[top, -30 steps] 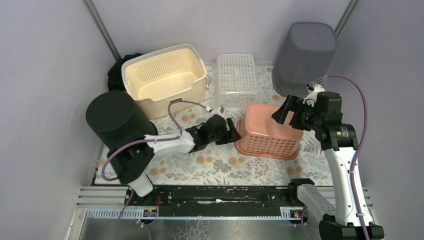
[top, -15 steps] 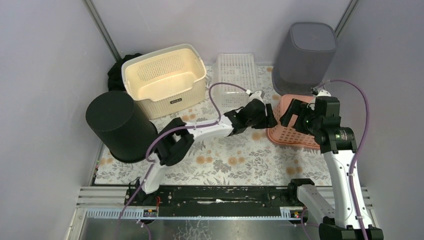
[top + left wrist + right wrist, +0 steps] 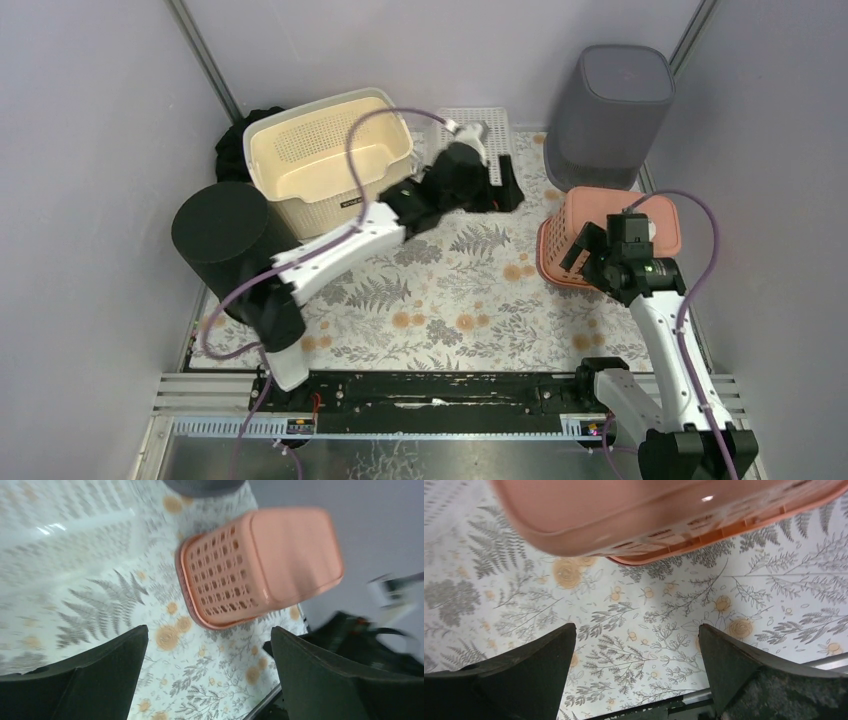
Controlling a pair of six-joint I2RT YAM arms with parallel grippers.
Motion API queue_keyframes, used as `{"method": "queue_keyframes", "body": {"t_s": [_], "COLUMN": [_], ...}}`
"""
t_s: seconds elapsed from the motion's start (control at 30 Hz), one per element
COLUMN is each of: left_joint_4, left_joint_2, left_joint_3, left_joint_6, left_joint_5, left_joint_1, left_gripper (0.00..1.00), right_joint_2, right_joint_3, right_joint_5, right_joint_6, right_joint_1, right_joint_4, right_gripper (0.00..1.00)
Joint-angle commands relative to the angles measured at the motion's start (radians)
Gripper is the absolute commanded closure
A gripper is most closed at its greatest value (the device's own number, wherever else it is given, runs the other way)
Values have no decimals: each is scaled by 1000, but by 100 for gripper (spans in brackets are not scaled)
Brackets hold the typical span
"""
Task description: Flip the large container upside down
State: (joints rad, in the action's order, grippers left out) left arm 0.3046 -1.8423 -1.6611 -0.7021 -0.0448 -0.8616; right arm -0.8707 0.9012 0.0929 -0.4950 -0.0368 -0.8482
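Observation:
A pink slotted basket (image 3: 612, 232) lies bottom up at the right edge of the mat, close to the right wall. It also shows in the left wrist view (image 3: 260, 565) and the right wrist view (image 3: 649, 515). A large cream basket (image 3: 330, 160) stands upright at the back left. My left gripper (image 3: 505, 192) is open and empty, raised over the back middle of the mat (image 3: 207, 630). My right gripper (image 3: 580, 250) is open and empty beside the pink basket's near left side, above the mat (image 3: 636, 630).
A flat white basket (image 3: 470, 125) lies at the back middle, partly hidden by my left arm. A grey bin (image 3: 610, 110) stands at the back right. A black bin (image 3: 225, 245) stands at the left, with a dark cloth (image 3: 235, 150) behind it.
The pink basket slid right toward the wall. My left arm left it and swung up to the back over the white basket. My right gripper drew back toward the right.

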Motion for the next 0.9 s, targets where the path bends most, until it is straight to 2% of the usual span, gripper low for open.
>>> {"method": "queue_keyframes", "body": {"t_s": [0.0,0.13,0.33,0.63,0.87], "left_joint_4": [177,219,258,272,359], "left_joint_2": [121,121,16,-104,-260], "left_joint_3": [-18,-50,-163,-291,-516], "left_joint_6": [149,200,261,311,317], "left_joint_5": [-92,-99,-93,-45,-62], "left_joint_1": [146,291,428,526,553], "left_gripper": [0,0,0,0,0], "right_joint_2": [-17,-80,-237,-460,-576], "right_joint_3": [-65,-70,-34,9,62], "right_joint_5": [79,94,66,12,-34], "right_joint_6": [-91,-92,-70,5,53], "right_joint_1": [14,68,142,271,320], "right_joint_4": [134,217,323,457,521], "right_gripper": [1,1,1,1,1]}}
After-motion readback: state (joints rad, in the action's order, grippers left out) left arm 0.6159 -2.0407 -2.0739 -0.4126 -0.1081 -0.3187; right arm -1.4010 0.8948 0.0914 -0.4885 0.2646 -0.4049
